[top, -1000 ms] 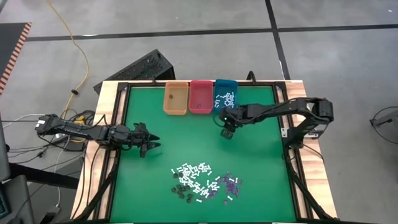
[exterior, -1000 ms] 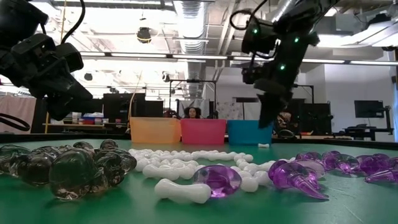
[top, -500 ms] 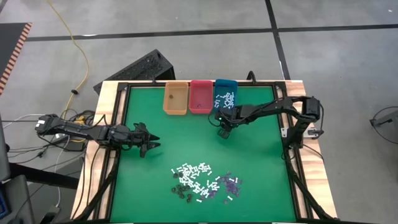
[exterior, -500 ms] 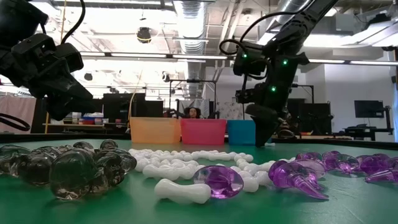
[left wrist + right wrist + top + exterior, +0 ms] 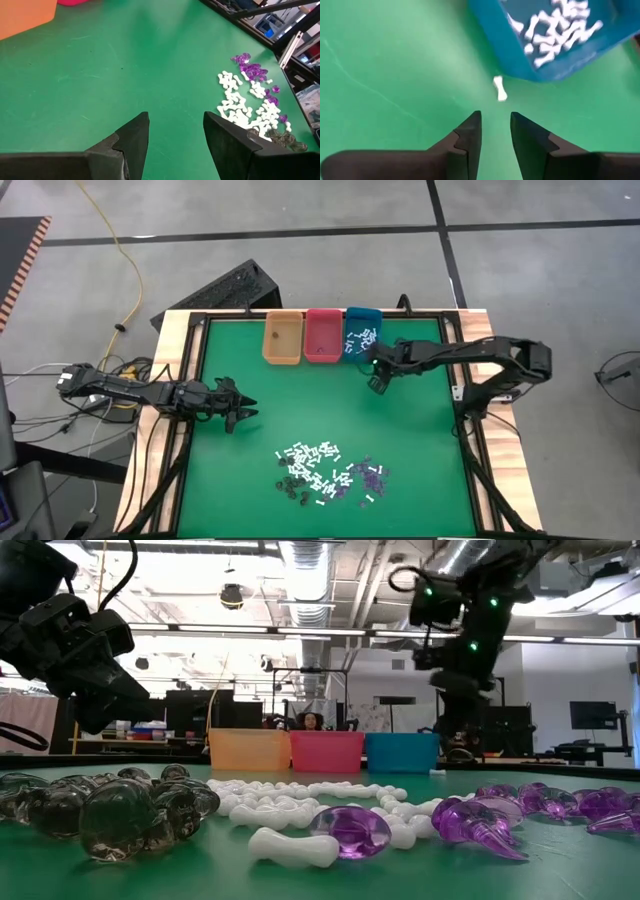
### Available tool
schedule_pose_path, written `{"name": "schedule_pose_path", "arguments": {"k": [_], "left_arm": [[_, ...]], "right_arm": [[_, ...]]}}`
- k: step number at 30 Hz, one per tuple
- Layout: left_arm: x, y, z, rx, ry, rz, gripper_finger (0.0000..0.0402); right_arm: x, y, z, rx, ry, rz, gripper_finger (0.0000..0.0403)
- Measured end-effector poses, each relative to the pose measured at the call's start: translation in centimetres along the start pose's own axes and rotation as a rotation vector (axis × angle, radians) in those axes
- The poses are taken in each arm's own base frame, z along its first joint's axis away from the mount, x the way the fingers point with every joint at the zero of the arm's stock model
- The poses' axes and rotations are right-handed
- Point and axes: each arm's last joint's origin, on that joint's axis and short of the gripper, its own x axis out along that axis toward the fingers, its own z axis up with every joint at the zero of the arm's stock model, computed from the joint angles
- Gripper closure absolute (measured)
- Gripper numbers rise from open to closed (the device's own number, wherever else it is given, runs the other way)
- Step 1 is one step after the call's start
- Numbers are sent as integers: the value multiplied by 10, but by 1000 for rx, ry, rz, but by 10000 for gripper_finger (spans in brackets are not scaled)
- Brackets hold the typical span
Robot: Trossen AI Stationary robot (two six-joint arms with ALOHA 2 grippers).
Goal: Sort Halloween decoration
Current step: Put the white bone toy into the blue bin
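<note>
- Two fingers of the right gripper point(image 5: 495, 137) stand slightly apart, holding nothing.
- Just ahead lies one stray white stick point(image 5: 499, 88), long axis roughly in line with the gap, beside the teal bin point(image 5: 520, 55).
- Left gripper point(image 5: 175, 135), open and empty, is far farther off.

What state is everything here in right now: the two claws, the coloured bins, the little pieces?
Left gripper: open, empty.
Right gripper: slightly open, empty.
Teal bin: holds white bones.
Stray white bone: on the mat outside it.
Orange bin: holds one small dark piece.
Piece pile: unsorted.
</note>
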Motion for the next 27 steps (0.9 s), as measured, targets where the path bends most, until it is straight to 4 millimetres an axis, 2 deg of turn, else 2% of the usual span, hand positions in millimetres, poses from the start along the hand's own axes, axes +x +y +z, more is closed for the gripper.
{"name": "schedule_pose_path", "arguments": {"k": [6, 13, 21, 27], "left_arm": [[0, 0, 0, 2, 0, -1, 223], [0, 0, 0, 12, -1, 1, 223], [0, 0, 0, 13, -4, 6, 223], [0, 0, 0, 16, -5, 6, 223]], "right_arm": [[11, -25, -9, -23, -44, 179, 261], [37, -38, -8, -26, -50, 176, 238], [59, -38, -7, -22, -17, 224, 205], [72, -35, -4, -31, -30, 224, 204]]}}
